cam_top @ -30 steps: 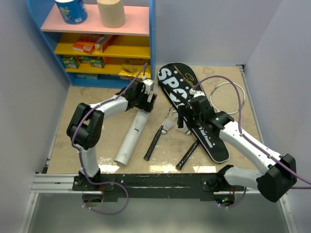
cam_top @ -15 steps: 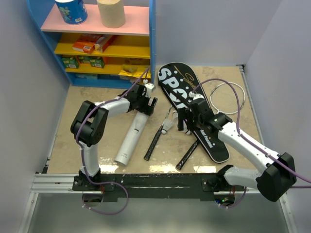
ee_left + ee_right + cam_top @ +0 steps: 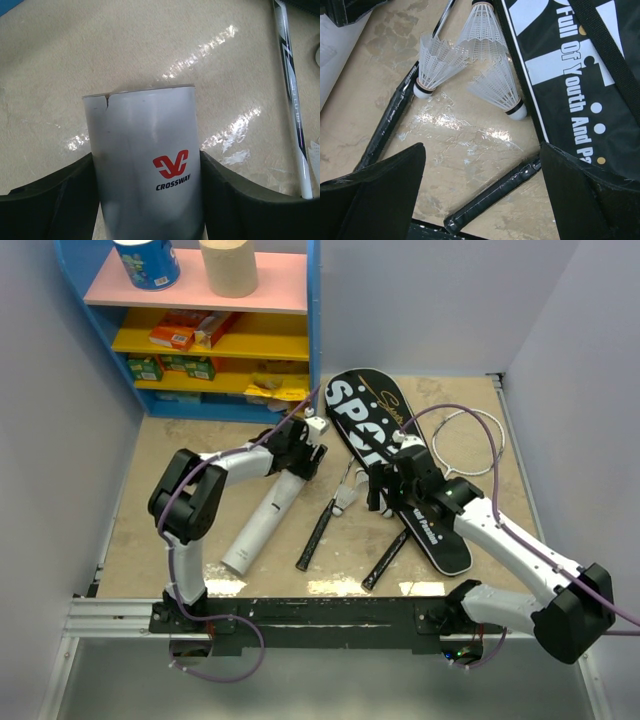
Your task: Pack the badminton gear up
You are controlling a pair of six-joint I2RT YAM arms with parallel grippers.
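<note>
Swung leftward at its near end, the white tube (image 3: 262,522) is clamped by the left gripper (image 3: 147,165); the right gripper (image 3: 482,147) hangs spread above three shuttlecocks (image 3: 437,62).

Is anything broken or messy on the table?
Yes. The white tube has a small split in its rim, top left in the left wrist view. Three shuttlecocks lie loose on their sides beside the black bag.

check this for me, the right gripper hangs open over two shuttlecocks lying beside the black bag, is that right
Not quite: three shuttlecocks lie there, not two, as the right wrist view shows. The rest holds: the right gripper hangs open over them, beside the black bag.
</note>
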